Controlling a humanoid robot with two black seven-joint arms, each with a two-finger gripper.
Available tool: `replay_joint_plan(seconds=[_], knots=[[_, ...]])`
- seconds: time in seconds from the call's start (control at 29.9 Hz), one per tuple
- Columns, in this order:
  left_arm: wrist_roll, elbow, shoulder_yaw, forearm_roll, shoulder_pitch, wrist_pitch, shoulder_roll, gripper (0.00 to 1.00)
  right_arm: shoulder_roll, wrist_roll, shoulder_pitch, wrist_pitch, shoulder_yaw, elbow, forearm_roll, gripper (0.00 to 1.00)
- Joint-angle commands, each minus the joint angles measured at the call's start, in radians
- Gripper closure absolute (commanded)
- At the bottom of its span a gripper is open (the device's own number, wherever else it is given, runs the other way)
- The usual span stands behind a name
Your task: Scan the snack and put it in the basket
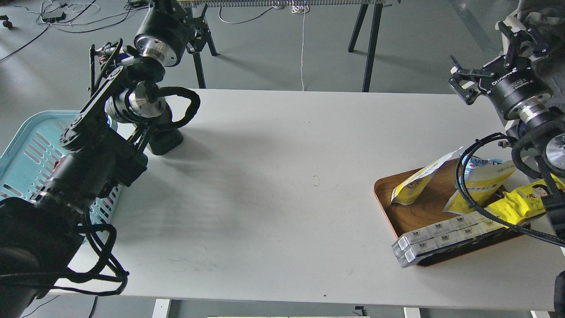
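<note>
Snack (412, 185) pouch, white at the top and yellow at the bottom, leans tilted in the brown wooden tray (426, 212) at the right side of the white table (273, 176), untouched by either arm.

Largest of the containers is the light blue basket (26, 150) at the table's left edge; the left arm covers much of it, and what shows of its slotted floor holds nothing I can make out. The tray is smaller. Besides the snack it holds a yellow pouch with a blue top (481, 181), a bright yellow wrapper with a cartoon face (525, 198) just beside it, and a row of clear boxes (437, 243) along the near rim, one end sticking out over the table.

The right gripper (460, 81) hangs above the table's far right corner, well apart from the tray, its fingers spread and holding nothing. The left gripper (165, 137) is held up clear of the table; whether its fingers are apart or together I cannot tell.
</note>
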State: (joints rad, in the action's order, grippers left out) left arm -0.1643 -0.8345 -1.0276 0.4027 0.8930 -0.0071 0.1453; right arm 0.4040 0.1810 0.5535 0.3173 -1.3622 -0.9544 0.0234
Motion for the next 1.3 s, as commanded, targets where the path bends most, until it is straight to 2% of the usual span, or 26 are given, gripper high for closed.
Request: replay_joint_plan(seconds=[0.0,0.4,0.87,1.1,1.2,1.27], knots=[[0.003,0.000,0.001,-0.001,0.000,-0.002,0.000,0.00,-0.001,0.000,0.003,0.000,0.002,0.006,0.000,0.01],[0.002,0.000,0.001,-0.001,-0.005,-0.007,0.007,0.00,0.044,0.000,0.077,0.003,0.120,0.042,-0.011,0.01],[0.011,0.000,0.000,0.002,-0.008,-0.014,0.034,0.00,0.404,0.011,0.325,0.002,0.582,-0.009,-0.007,0.01],[0.002,0.009,0.000,0.002,-0.011,-0.024,0.062,0.00,0.646,0.015,0.522,0.005,0.879,-0.196,-0.013,0.01],[0.002,0.009,0.000,0.002,-0.013,-0.054,0.071,0.00,0.760,0.031,0.604,0.005,0.986,-0.325,-0.017,0.01],[0.002,0.009,-0.003,0.002,-0.014,-0.076,0.076,0.00,0.849,0.057,0.649,0.005,1.041,-0.410,-0.049,0.01]])
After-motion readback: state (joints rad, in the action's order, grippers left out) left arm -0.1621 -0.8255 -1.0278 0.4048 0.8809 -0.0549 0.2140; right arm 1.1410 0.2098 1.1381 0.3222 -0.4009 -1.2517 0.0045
